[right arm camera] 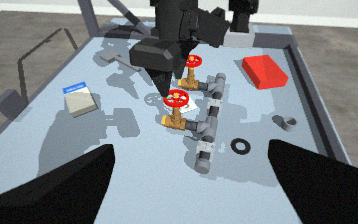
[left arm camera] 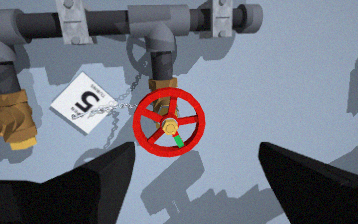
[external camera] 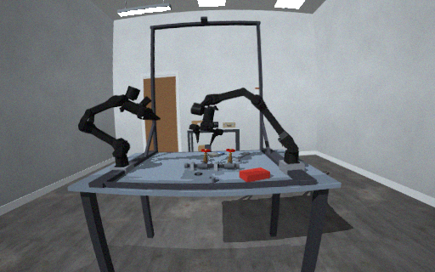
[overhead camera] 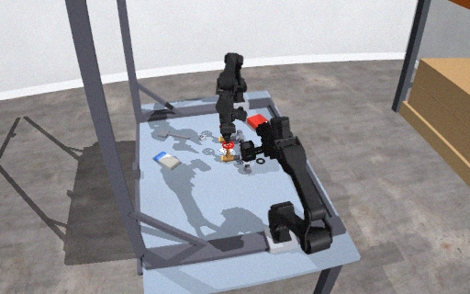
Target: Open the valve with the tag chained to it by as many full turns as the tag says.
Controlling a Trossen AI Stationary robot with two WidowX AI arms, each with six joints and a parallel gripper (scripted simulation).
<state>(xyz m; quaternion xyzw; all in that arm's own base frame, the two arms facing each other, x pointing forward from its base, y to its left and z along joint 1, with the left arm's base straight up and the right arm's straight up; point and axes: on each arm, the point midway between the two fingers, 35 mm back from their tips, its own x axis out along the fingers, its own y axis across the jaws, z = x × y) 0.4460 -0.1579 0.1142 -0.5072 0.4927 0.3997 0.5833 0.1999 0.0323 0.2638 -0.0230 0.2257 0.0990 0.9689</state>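
The tagged valve has a red handwheel [left arm camera: 201, 121] [external camera: 206, 150] with a green mark on one spoke, pointing down and slightly right in the left wrist view. Its brass body [right arm camera: 176, 117] joins the grey pipe. The white tag [left arm camera: 83, 102] chained to it reads 5 turns. A second valve [left arm camera: 12, 120] [right arm camera: 190, 80] with a red wheel stands beside it on the pipe. My left gripper [left arm camera: 197, 149] [external camera: 205, 143] is open above the tagged wheel, with nothing between its fingers; the wheel shows beyond them. My right gripper [right arm camera: 191, 149] is open and empty, away from both valves.
Behind the pipe from the valves lie a red block [right arm camera: 265, 71] [external camera: 254, 174], a black ring [right arm camera: 233, 146] and a small grey fitting [right arm camera: 289, 122]. On the other side lie a blue and cream box [right arm camera: 80, 104] [overhead camera: 167, 161] and a grey tool [right arm camera: 120, 62]. The left arm reaches over the tagged valve.
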